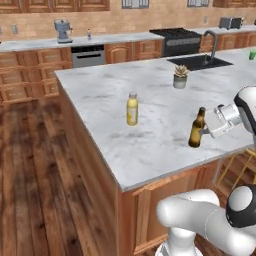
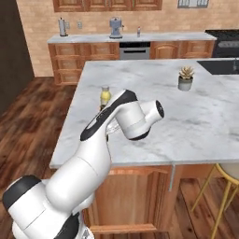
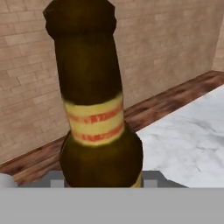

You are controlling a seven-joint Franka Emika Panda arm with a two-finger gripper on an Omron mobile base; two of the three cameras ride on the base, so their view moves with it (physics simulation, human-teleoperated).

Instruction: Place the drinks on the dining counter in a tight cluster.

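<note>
Gripper [image 1: 204, 131] clamped on brown bottle [image 1: 197, 129], upright in the air above the counter [image 1: 150, 150]; a careless release risks toppling it.

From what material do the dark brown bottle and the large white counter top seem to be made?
The slim dark brown bottle looks like glossy glass: deep amber tone, a yellow-and-red band on its neck. The large white counter top looks like polished marble, judging by its grey veins. Both are rendered, so this stays a guess.
</note>
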